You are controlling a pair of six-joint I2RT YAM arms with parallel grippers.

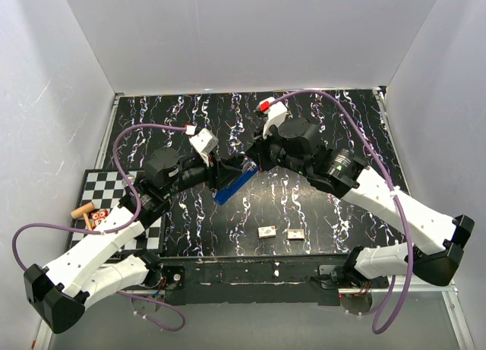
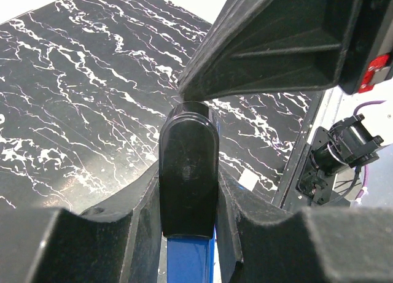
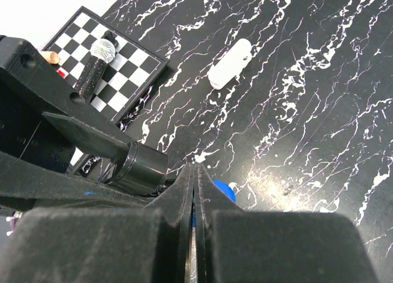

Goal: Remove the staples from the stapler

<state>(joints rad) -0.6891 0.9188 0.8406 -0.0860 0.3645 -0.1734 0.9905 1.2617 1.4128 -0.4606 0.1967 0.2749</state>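
blue stapler (image 1: 234,186); microphone (image 3: 95,65) shows right-wrist only.

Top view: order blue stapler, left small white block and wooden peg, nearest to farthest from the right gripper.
1. blue stapler, centre, at the right gripper.
2. left small white block, toward the near edge.
3. wooden peg, far left, at the checkerboard.

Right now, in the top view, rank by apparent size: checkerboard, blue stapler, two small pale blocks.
1. checkerboard, partly covered.
2. blue stapler.
3. left pale block and right pale block look alike; not ranked.
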